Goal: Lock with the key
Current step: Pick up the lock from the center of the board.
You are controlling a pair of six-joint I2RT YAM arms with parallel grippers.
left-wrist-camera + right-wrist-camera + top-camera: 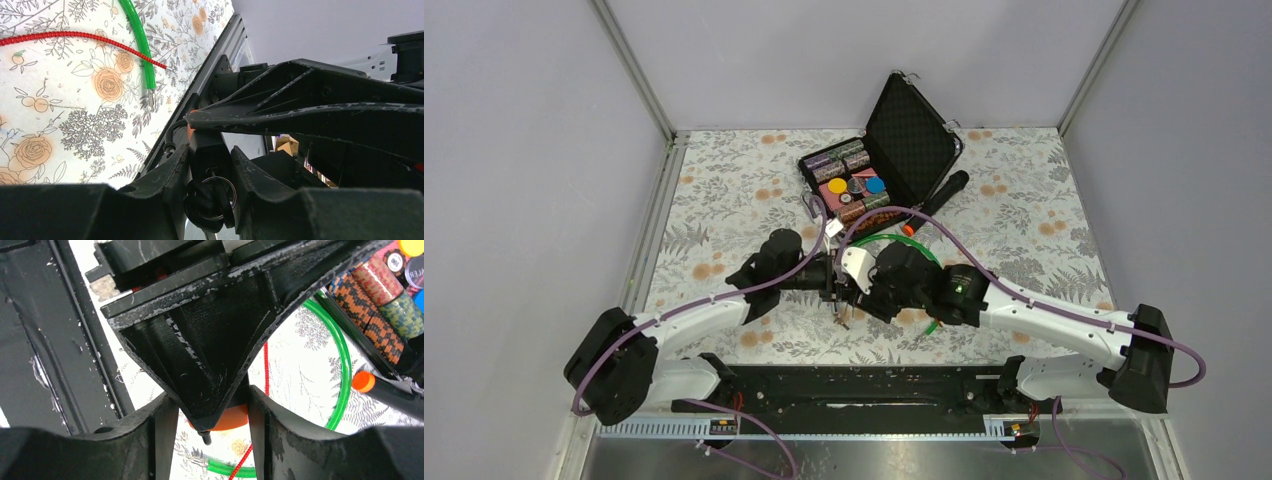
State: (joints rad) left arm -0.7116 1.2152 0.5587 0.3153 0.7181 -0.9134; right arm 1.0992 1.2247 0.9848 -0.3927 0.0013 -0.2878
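Black foam lines the raised lid of the open case (914, 135) at the far middle of the flowered table (724, 180). Its tray holds rows of striped poker chips (839, 165) set on edge. A yellow disc (837, 186) and a blue disc (875, 184) lie loose among them. A black cylinder (939, 197) with an orange tip lies just right of the case.

Nearer, the two arms meet over the green cable loop (879, 238), and a red beaded cord (75, 35) crosses the cable. The left gripper (210, 155) is clamped on a black lock body (207, 145). A silvery ring with dark-headed keys (220, 195) hangs beneath the body. The right gripper (212, 397) pinches the lock's orange part (222, 417) from the other side.

No small silvery key can be told apart in that cluster, so its look stays unclear.
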